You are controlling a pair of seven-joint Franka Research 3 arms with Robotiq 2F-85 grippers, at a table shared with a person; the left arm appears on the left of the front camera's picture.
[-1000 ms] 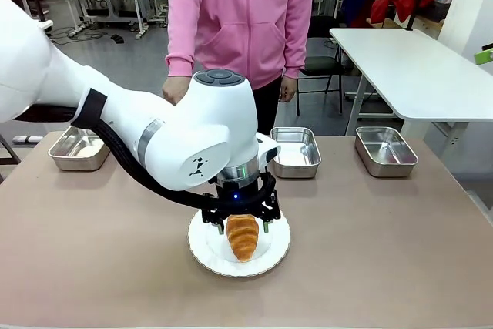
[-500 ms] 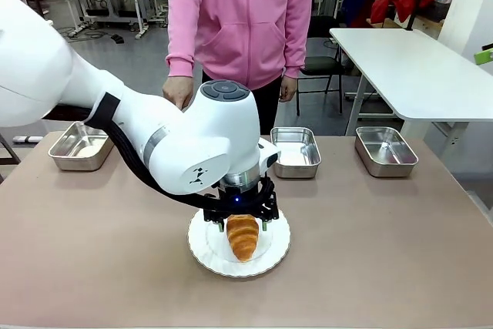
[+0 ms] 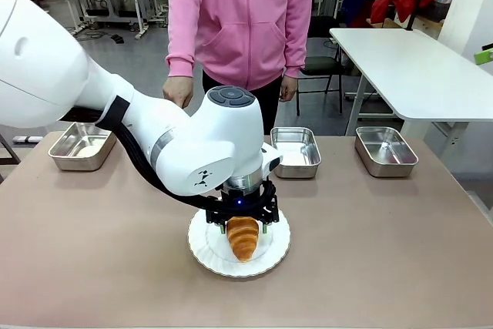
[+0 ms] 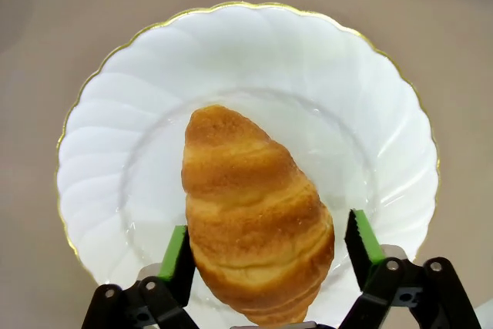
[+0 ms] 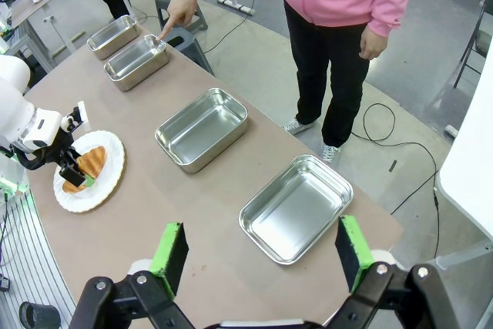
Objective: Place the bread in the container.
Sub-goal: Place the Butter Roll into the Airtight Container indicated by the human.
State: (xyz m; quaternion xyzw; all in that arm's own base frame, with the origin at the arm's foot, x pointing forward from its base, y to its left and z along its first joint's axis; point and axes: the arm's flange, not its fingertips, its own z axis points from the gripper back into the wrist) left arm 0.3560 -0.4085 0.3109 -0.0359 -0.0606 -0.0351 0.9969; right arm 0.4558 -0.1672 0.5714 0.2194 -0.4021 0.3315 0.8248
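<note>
Front view — a brown table [image 3: 385, 252] spans the frame. Right wrist view: steel trays [image 5: 295, 207] line its far edge, and the person's hand [image 5: 176, 15] points at the container [image 5: 137, 61], second from that end of the row. Mid-table, a white plate [image 4: 370, 113] holds the bread [image 4: 254, 221]. The left gripper [image 4: 269, 248] straddles its wide end, pads [image 4: 179, 252] apart. The right gripper [image 5: 260, 256] hangs spread wide, up high.

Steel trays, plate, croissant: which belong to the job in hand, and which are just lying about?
In the job: croissant, left gripper open around it, white plate under it, steel tray the person's finger points at.
Lying about: the other three steel trays.
</note>
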